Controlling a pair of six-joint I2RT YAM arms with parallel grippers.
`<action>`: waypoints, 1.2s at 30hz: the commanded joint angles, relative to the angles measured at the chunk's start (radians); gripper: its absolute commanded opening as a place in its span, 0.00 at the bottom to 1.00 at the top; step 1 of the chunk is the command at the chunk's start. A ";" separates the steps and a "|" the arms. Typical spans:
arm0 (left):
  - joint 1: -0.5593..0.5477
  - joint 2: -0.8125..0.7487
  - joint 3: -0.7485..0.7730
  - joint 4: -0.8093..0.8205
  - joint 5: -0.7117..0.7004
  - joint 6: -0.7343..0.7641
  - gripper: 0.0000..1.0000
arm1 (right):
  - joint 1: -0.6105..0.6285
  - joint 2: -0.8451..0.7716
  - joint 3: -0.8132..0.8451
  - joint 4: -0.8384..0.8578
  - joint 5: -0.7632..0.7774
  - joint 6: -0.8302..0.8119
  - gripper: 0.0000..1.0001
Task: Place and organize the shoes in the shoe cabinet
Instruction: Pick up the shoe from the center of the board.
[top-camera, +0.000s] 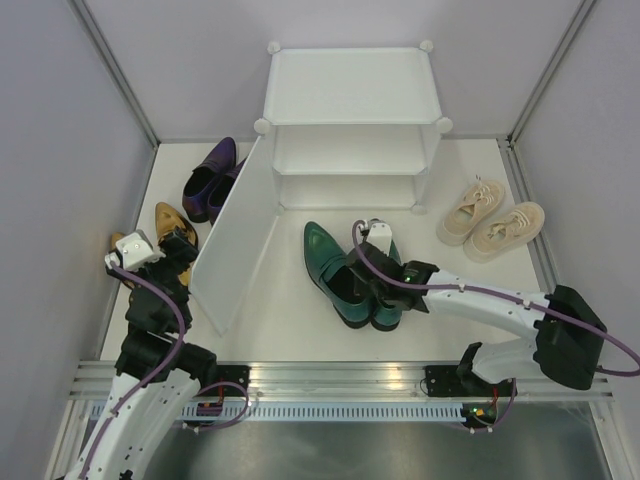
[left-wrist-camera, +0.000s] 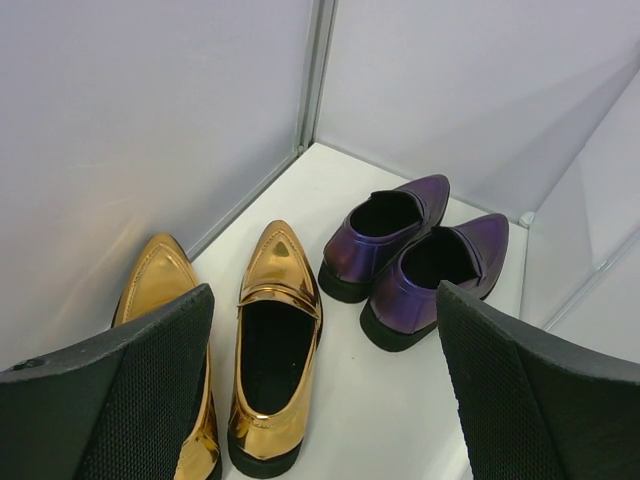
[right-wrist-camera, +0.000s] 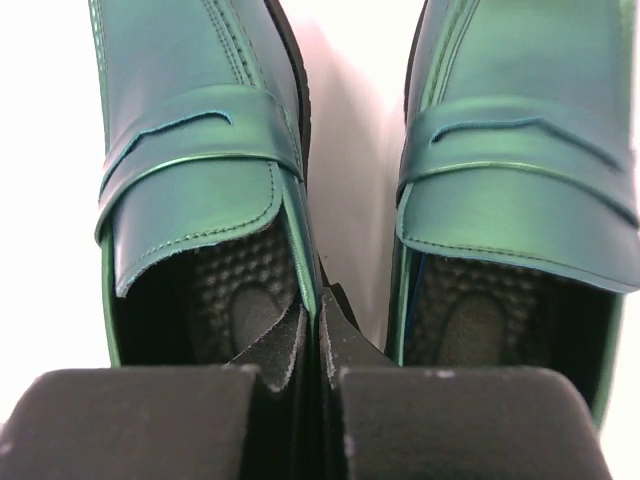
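Observation:
Two glossy dark green loafers (top-camera: 345, 278) lie side by side in front of the white shoe cabinet (top-camera: 350, 100). My right gripper (top-camera: 378, 285) is shut on the thin inner side wall of the left-hand green loafer (right-wrist-camera: 200, 170), at its opening; the other green loafer (right-wrist-camera: 520, 170) sits just to the right. My left gripper (left-wrist-camera: 325, 295) hangs open above the gold loafers (left-wrist-camera: 275, 340), with nothing between its pads. The purple shoes (left-wrist-camera: 415, 255) stand beyond them. Beige sneakers (top-camera: 490, 222) rest to the right of the cabinet.
The cabinet's frosted door panel (top-camera: 235, 230) swings out toward me and separates the gold (top-camera: 172, 225) and purple (top-camera: 212, 178) pairs from the green pair. Both shelf tiers look bare. Grey walls close in on the left, back and right.

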 joint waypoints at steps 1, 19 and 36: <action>-0.004 -0.010 0.034 0.007 0.014 -0.028 0.94 | -0.026 -0.127 0.112 0.027 0.044 -0.009 0.01; -0.009 -0.021 0.034 0.007 0.023 -0.037 0.94 | -0.247 -0.014 0.425 0.081 -0.030 -0.090 0.01; -0.027 -0.016 0.034 0.004 0.038 -0.047 0.94 | -0.352 0.393 0.896 0.096 -0.099 0.025 0.01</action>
